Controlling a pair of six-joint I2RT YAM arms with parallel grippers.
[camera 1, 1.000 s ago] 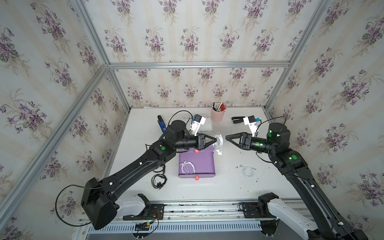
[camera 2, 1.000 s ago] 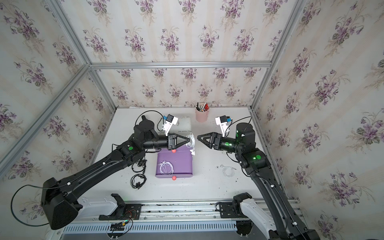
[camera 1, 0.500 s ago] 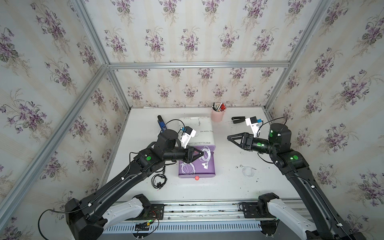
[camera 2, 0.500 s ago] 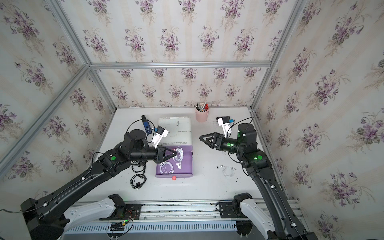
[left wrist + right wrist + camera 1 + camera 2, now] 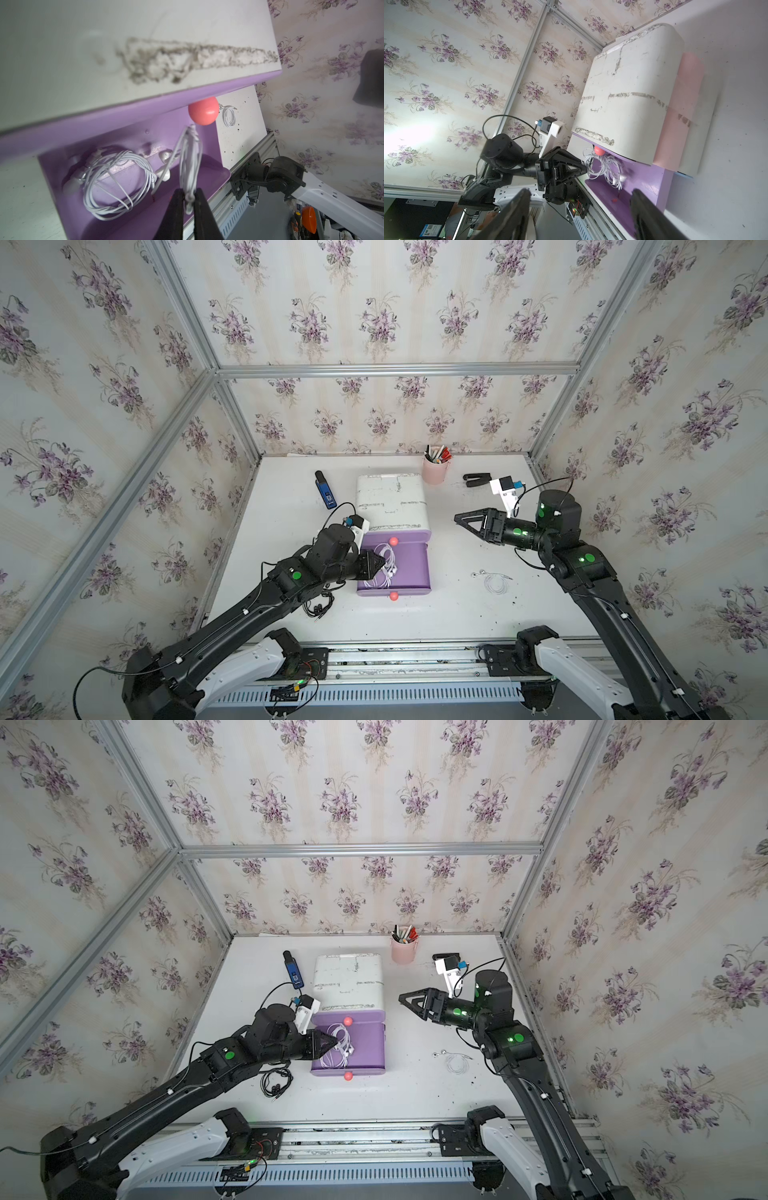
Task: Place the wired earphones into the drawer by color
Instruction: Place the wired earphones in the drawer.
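White earphones [image 5: 390,562] hang from the left gripper [image 5: 379,563] over the open purple drawer [image 5: 415,568] in both top views; a white set [image 5: 494,583] and a black set [image 5: 318,608] lie on the table [image 5: 457,614]. The left wrist view shows its jaws clamped on them above a coiled white bundle [image 5: 116,178] inside. The right wrist view shows the right gripper [image 5: 580,190] with jaws wide apart.

Purple-floral wallpaper [image 5: 374,323] on all sides, aluminium extrusion frame [image 5: 395,369] at the seams, scuffed white tabletop [image 5: 457,614], even diffuse light.
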